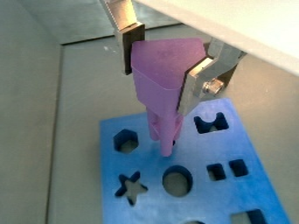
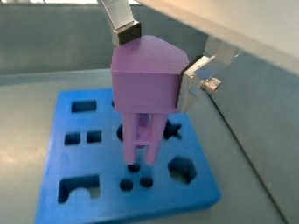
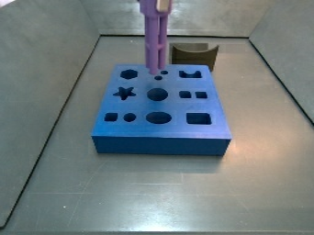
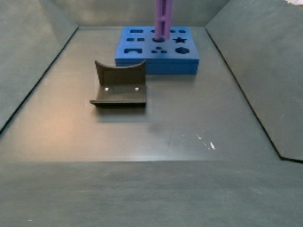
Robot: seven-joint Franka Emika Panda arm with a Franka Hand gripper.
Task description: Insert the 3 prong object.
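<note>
My gripper (image 1: 163,63) is shut on the wide top of the 3 prong object (image 1: 158,83), a lavender piece held upright, also seen in a wrist view (image 2: 149,74). One silver finger (image 2: 126,35) presses each side. Its thin rods (image 2: 139,140) hang down over the blue block (image 2: 87,171), ending at a group of three small round holes (image 2: 136,178). In one side view the object (image 3: 154,32) (image 4: 164,18) stands over the block (image 3: 160,119) (image 4: 160,51) near its far edge. I cannot tell whether the tips are in the holes. The gripper is above both side views.
The blue block has several shaped cut-outs, such as a star (image 1: 131,186) and an oval (image 1: 177,181). A dark olive fixture (image 3: 194,55) (image 4: 119,84) stands on the grey floor beside the block. Grey walls (image 3: 50,110) enclose the floor.
</note>
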